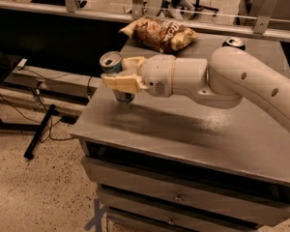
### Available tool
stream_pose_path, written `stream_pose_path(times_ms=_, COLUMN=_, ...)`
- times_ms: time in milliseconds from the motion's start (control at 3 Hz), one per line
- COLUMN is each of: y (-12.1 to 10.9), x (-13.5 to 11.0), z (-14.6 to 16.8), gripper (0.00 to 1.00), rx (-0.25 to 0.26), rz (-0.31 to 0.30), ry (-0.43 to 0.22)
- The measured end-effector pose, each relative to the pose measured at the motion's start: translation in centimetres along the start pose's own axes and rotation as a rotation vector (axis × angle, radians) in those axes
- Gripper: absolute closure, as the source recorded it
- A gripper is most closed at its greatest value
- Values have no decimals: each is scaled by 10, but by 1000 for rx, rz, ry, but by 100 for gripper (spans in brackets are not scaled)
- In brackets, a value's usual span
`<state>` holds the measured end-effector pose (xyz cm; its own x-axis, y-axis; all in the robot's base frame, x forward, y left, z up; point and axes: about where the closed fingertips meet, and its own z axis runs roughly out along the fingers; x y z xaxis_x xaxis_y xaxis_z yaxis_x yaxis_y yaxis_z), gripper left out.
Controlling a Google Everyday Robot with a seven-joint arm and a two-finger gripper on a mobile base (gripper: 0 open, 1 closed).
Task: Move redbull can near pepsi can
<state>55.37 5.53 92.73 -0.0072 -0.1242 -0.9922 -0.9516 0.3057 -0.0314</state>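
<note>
redbull can [111, 63] in gripper [118, 72], pepsi can [233, 43] well apart

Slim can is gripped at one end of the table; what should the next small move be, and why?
Probably carry the slim blue-and-silver redbull can across the grey table toward its far corner. The gripper is shut on it near the opposite edge, while the dark blue pepsi can stands at that far corner, mostly hidden behind the white arm.
</note>
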Motion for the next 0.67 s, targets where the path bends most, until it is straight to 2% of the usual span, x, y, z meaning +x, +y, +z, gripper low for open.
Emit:
stream_pose_path(times_ms=333, y=-38, x=-42, z=-53, gripper=100, rx=181, rz=-110, ry=-87)
stream_pose_path(times_ms=667, y=-63, x=-72, z=-114, gripper=100, rx=340, rz=-193, ry=-122)
